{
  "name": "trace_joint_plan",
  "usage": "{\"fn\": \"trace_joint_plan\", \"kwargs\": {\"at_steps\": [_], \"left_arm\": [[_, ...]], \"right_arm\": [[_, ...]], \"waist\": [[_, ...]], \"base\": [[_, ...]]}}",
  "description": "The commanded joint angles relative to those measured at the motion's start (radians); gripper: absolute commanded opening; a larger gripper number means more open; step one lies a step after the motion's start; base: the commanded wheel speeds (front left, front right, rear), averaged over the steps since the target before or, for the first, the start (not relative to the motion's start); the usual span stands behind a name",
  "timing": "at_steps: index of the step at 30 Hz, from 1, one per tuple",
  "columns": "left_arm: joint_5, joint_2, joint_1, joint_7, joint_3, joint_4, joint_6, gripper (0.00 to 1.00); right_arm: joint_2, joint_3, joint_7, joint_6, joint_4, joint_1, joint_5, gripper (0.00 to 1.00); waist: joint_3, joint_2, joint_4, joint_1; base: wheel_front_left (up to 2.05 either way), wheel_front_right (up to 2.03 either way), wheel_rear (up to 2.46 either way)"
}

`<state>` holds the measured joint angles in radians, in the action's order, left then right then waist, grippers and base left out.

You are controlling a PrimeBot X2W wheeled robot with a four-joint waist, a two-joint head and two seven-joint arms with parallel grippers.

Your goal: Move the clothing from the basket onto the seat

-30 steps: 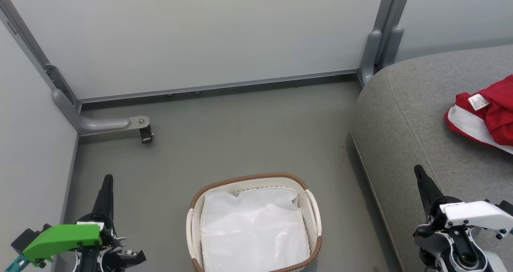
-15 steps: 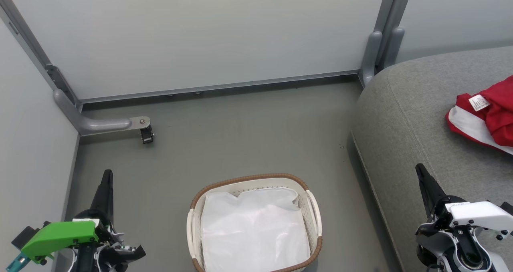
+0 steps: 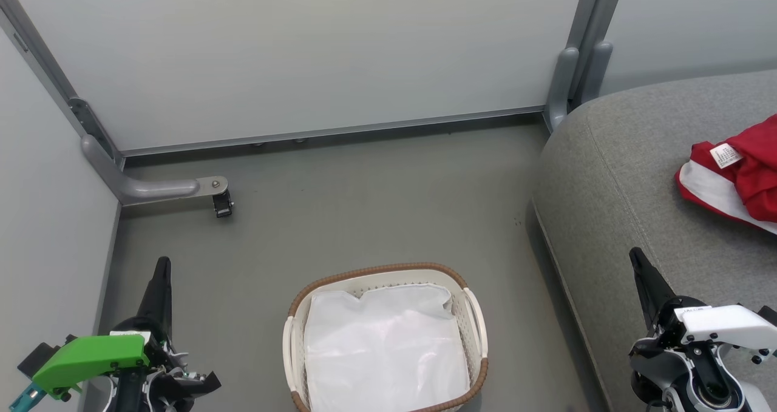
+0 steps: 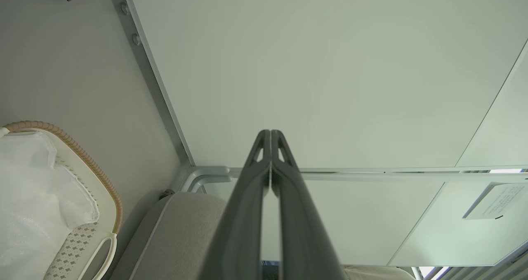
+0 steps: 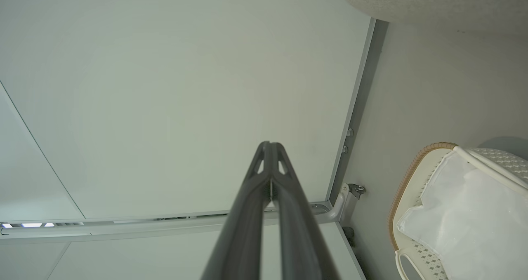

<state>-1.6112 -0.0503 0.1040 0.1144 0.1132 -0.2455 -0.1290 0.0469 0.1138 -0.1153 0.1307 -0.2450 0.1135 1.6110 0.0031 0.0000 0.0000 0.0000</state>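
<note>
The red clothing (image 3: 746, 172), with a white panel and a small white label, lies on the grey seat (image 3: 631, 175) at the right edge of the head view. On the floor at bottom centre stands the white basket (image 3: 382, 271) with its brown woven rim, holding just its white liner (image 3: 385, 351). My left gripper (image 3: 162, 261) is shut at the lower left, left of the basket, with nothing in it. Over the seat's near part my right gripper (image 3: 634, 252) is also shut and holds nothing. Each wrist view has its two fingertips pressed together, left (image 4: 270, 132) and right (image 5: 269, 144).
Pale partition walls (image 3: 303, 54) close off the far side and the left. A grey metal foot with a small black caster (image 3: 221, 204) sticks out over the floor at the left. Grey posts (image 3: 573, 66) stand at the seat's far corner. Bare floor (image 3: 376, 206) lies beyond the basket.
My left gripper has crept slightly up the view over the second. My right gripper shifted barely at all. Clothing, basket and seat stay put.
</note>
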Motion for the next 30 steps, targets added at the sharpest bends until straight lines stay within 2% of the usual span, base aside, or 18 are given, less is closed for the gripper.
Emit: {"fn": "trace_joint_plan", "kwargs": {"at_steps": [1,30], "left_arm": [[-0.003,0.001,0.01,0.003,0.003,0.002,-0.003,0.0],[-0.003,0.0,0.01,0.003,0.003,0.002,-0.003,0.0]], "right_arm": [[0.006,0.002,-0.001,0.0,0.003,-0.011,0.004,0.0],[0.006,0.002,-0.001,0.0,0.003,-0.011,0.004,0.0]], "waist": [[0.0,0.0,0.0,0.0],[0.0,0.0,0.0,0.0]], "base": [[0.0,0.0,0.0],[0.0,0.0,0.0]]}}
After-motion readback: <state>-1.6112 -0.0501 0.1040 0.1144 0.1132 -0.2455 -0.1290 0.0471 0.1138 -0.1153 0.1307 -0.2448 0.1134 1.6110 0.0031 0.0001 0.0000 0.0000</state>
